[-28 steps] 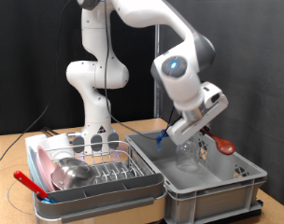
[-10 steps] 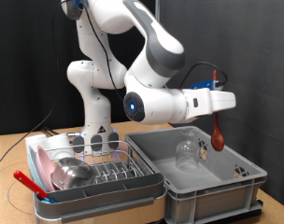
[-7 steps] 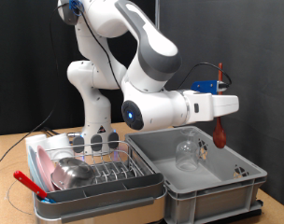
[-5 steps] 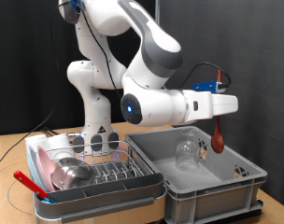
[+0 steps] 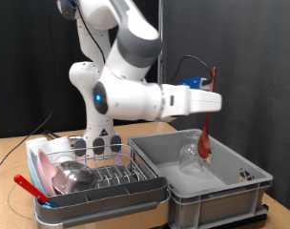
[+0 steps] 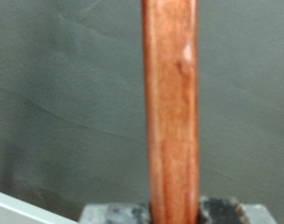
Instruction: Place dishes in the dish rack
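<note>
A white robot arm reaches across the exterior view, and its gripper [image 5: 211, 98] hangs high above a large grey tub [image 5: 231, 183] on the exterior view's right. The gripper is closed on a thin brown wooden spoon [image 5: 208, 113], pinching the handle partway along. In the wrist view the handle [image 6: 172, 112] runs up the frame from between two grey fingertips [image 6: 109, 214].

A moment ago the gripper was further towards the exterior view's right; it has since swung back towards the left. That carries the spoon closer to the wire dish rack [image 5: 93, 172] at the exterior view's lower left, though it is still over the tub.

The spoon hangs nearly upright, its long axis vertical, bowl end down and handle tip up.

A clear glass [image 5: 191, 157] stands in the tub. A steel bowl [image 5: 72, 176] and a pink plate [image 5: 44, 159] already sit in the rack.
</note>
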Robot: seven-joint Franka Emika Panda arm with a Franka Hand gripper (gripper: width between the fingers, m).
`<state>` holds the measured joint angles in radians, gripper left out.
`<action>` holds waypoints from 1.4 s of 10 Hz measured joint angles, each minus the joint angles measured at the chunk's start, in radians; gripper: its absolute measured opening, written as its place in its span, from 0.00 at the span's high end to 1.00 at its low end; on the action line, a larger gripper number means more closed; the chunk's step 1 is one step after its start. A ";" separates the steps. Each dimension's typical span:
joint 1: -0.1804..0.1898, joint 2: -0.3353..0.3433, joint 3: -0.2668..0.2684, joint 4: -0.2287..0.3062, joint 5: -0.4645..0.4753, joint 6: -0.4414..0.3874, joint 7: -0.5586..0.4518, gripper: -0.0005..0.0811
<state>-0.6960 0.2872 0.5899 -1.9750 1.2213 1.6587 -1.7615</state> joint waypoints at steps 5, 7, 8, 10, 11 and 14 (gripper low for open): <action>-0.106 -0.009 -0.069 0.006 -0.012 -0.099 0.065 0.89; -0.131 -0.010 -0.089 0.016 -0.051 -0.129 0.066 0.89; -0.140 -0.011 -0.095 0.021 -0.064 -0.131 0.066 0.89; -0.153 -0.013 -0.106 0.030 -0.074 -0.131 0.058 0.89; -0.158 -0.014 -0.110 0.033 -0.074 -0.131 0.040 0.89; -0.162 -0.011 -0.107 0.032 -0.073 -0.131 0.031 0.89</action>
<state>-0.8578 0.2758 0.4833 -1.9434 1.1488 1.5274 -1.7309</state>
